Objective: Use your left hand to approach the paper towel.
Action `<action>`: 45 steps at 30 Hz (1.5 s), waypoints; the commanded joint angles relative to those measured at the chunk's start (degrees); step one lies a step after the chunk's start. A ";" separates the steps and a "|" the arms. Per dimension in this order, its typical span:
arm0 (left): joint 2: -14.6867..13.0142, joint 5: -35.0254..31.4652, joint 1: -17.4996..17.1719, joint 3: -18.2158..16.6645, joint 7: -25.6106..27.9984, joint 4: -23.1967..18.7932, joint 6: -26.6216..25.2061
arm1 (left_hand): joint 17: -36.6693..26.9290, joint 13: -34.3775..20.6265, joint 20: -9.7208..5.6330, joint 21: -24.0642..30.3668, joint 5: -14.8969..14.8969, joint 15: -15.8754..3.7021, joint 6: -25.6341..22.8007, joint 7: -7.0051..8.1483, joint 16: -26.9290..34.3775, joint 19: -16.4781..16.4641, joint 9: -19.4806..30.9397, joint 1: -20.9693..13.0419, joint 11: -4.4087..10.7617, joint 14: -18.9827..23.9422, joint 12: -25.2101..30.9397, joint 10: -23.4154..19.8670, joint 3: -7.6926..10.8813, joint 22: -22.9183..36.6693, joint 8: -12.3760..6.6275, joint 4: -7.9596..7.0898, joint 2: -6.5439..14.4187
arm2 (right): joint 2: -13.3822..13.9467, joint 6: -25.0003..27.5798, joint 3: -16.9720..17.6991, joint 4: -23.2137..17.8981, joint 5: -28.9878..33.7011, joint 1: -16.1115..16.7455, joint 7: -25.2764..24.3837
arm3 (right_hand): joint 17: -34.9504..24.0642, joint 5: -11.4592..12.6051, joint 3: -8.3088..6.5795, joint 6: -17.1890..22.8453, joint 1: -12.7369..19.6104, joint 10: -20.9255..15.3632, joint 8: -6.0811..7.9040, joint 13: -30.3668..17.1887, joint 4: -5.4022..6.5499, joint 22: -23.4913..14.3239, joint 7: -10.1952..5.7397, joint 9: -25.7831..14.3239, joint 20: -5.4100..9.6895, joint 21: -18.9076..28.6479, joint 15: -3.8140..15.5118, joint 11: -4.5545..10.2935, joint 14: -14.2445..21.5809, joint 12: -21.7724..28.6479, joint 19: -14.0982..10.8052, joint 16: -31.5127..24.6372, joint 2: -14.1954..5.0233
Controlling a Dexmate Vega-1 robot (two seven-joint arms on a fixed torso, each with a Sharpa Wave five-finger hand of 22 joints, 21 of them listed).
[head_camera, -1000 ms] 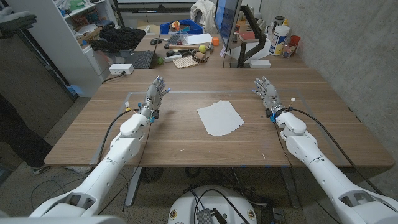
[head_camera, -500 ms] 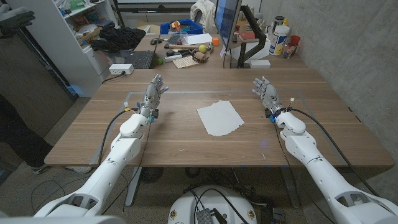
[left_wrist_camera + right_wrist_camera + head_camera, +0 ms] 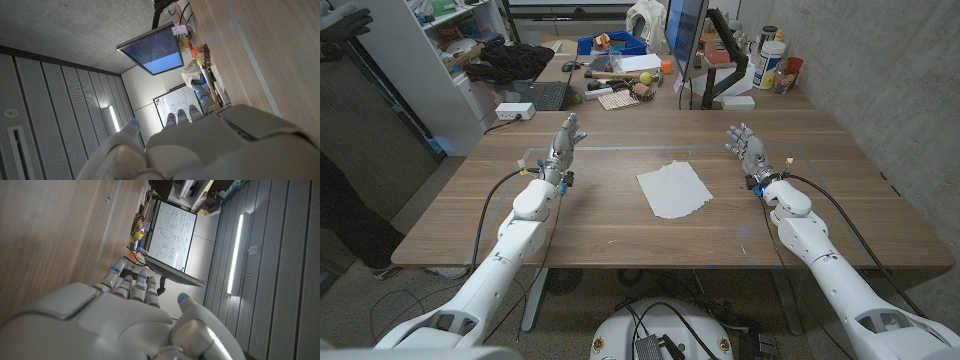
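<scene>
Head view: the paper towel lies flat near the middle of the wooden table, a rough rectangle with its long axis running from about 11 o'clock to 5 o'clock.

Our left hand holds nothing, its fingers extended and apart. It sits well apart from the towel, with bare table between the two. From this hand the towel lies at about 4 o'clock, toward the table's centre and slightly nearer the robot.

Our right hand is likewise empty, fingers spread. Its gap to the towel looks comparable, perhaps a shade smaller.

We judge the approach needs a sweep inward and slightly back toward the towel's near-left edge.
</scene>
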State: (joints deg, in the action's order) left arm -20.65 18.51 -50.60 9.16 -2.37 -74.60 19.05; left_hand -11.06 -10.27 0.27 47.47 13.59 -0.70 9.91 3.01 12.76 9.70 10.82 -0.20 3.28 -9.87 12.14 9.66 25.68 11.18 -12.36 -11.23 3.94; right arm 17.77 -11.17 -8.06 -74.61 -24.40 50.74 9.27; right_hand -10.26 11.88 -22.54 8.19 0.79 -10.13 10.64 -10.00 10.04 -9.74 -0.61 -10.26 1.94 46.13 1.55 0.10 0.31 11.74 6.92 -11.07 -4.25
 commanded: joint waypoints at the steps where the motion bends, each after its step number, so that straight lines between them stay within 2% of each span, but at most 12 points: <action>1: -1.38 -6.80 1.37 0.77 3.05 -0.37 2.00 | -0.12 -0.26 0.35 0.37 0.32 0.16 7.25 0.61 0.46 14.14 0.06 -0.58 0.14 -9.82 0.25 7.98 0.50 0.01 -0.33 0.17 6.82 | -0.63 0.05 0.71 0.20 0.89 -0.01 0.57 | -0.24 0.32 -0.49 0.59 0.48 -0.53 0.17 -0.27 0.03 -0.29 -0.04 -0.21 4.98 -0.09 1.91 0.04 0.09 0.13 -0.11 -0.04 -5.49; 16: -3.68 -14.42 3.25 2.47 5.16 -1.81 2.23 | -0.07 -0.25 0.81 0.47 0.33 0.31 6.01 1.16 0.47 13.67 0.07 -0.87 -0.01 -9.07 0.23 7.23 0.87 -0.12 -0.51 0.30 6.67 | -0.82 -0.19 1.30 0.39 1.19 0.16 1.07 | -0.24 0.31 -0.54 0.68 0.49 -0.55 0.19 -0.27 0.02 -0.30 -0.06 -0.21 4.93 -0.41 1.92 -0.15 0.13 0.09 -0.21 -0.04 -5.43; 45: -7.93 -28.42 4.73 5.25 8.94 -6.63 1.94 | 0.00 -0.22 0.56 0.54 0.29 0.26 4.33 1.92 0.29 12.75 0.06 -1.28 0.21 -7.95 0.03 6.16 1.39 -0.36 -0.50 0.52 6.26 | -0.92 -0.89 1.72 1.59 1.43 -0.01 1.81 | -0.23 0.30 -0.65 0.75 0.57 -0.64 0.17 -0.27 -0.04 -0.32 -0.02 -0.21 4.79 -0.95 1.81 -0.14 0.16 0.06 -0.37 -0.01 -5.41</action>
State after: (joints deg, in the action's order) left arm -27.13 -4.70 -46.65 13.36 5.17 -79.69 21.43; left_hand -10.92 -10.26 0.64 47.69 13.58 -0.50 9.72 4.43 12.75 9.96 10.80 -0.81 3.27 -9.67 12.14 9.66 26.63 10.65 -12.36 -10.75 4.24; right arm 16.81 -11.79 -6.50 -73.37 -23.10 50.83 10.83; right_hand -10.25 11.88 -22.79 8.39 0.79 -10.33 10.64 -9.99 9.80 -9.73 -0.40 -10.25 1.94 45.31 1.55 0.30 0.31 11.74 6.91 -11.07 -4.25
